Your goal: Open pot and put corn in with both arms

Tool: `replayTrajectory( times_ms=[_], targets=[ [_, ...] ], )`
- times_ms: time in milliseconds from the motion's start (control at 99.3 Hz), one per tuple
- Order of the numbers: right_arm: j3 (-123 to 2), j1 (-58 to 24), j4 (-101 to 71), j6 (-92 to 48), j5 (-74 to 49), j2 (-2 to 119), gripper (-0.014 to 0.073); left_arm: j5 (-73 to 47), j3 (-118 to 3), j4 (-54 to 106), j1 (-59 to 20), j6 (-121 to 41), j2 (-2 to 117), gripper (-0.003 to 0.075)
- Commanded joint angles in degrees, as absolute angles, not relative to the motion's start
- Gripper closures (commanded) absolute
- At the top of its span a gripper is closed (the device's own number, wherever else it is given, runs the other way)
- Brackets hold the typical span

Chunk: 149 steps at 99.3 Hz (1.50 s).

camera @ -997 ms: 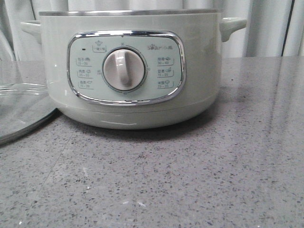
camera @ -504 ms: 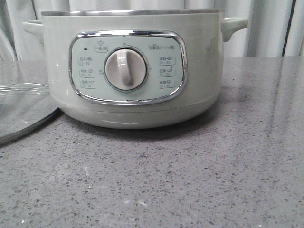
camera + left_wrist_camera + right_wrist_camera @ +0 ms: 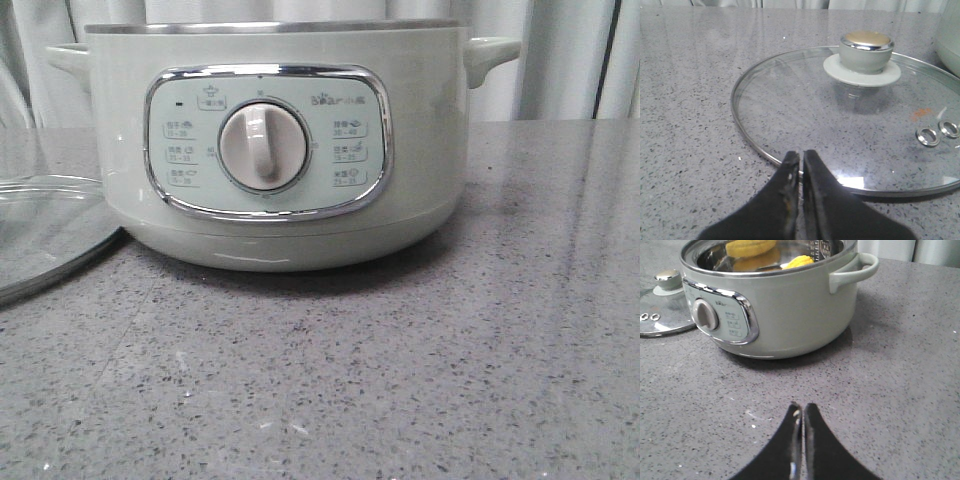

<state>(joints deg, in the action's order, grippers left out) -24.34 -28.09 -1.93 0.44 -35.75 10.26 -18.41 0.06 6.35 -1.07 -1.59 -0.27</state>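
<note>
The pale sage-green pot (image 3: 270, 150) stands open at the back of the grey counter, its dial facing me. In the right wrist view the pot (image 3: 790, 315) holds the yellow corn (image 3: 799, 261), seen over the steel rim; another yellow patch shows on the inner wall. The glass lid (image 3: 865, 120) with its grey knob (image 3: 866, 49) lies flat on the counter left of the pot; its edge shows in the front view (image 3: 40, 235). My left gripper (image 3: 801, 156) is shut and empty over the lid's near rim. My right gripper (image 3: 802, 410) is shut and empty, in front of the pot.
Grey speckled counter (image 3: 400, 380) all round. White curtain (image 3: 570, 50) behind the pot. The pot's side handle (image 3: 855, 267) sticks out to the right. Neither arm shows in the front view.
</note>
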Motion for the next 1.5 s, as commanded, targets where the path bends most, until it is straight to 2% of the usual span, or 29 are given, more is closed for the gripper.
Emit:
replayTrajectory(
  times_ms=[0, 111, 322, 463, 594, 725, 796, 1017, 1219, 1491],
  targets=[
    [-24.6, -25.9, -1.2, 0.0, -30.6, 10.0, 0.0665, -15.8, 1.4, 7.3, -1.1, -1.4, -2.0, 0.0741],
    [-22.1, -19.0, -1.1, 0.0, -27.4, 8.2, 0.0665, -15.8, 1.4, 7.3, -1.1, -1.4, -2.0, 0.0741],
    [-16.8, 1.2, -1.3, 0.0, -24.0, 6.0, 0.0665, -15.8, 1.4, 7.3, -1.1, -1.4, -2.0, 0.0741],
    [-12.3, 9.2, -5.0, 0.0, -20.7, 5.1, 0.0665, -15.8, 1.4, 7.3, -1.1, -1.4, -2.0, 0.0741],
    [-6.9, 9.6, -4.2, -0.3, -14.5, 1.6, 0.0665, -15.8, 1.4, 7.3, -1.1, -1.4, -2.0, 0.0741],
    [1.7, 8.8, -4.2, -0.7, 0.0, -2.0, 0.0665, -15.8, 1.4, 7.3, -1.1, -1.4, -2.0, 0.0741],
    [0.9, 8.7, -0.6, -1.4, -5.2, -2.0, 0.0665, -15.8, 1.4, 7.4, -1.1, -1.4, -2.0, 0.0741],
    [1.6, 8.7, 4.2, -1.8, -7.6, -2.0, 0.0665, -15.8, 1.4, 7.4, -1.1, -1.4, -2.0, 0.0741],
    [1.6, 8.7, 5.6, -1.8, -17.5, -2.0, 0.0665, -15.8, 1.4, 7.4, -1.1, -1.4, -2.0, 0.0741],
    [1.6, 8.7, 5.6, -1.8, -17.4, -2.0, 0.0665, -15.8, 1.4, 7.4, -1.1, -1.4, -2.0, 0.0741]
  ],
)
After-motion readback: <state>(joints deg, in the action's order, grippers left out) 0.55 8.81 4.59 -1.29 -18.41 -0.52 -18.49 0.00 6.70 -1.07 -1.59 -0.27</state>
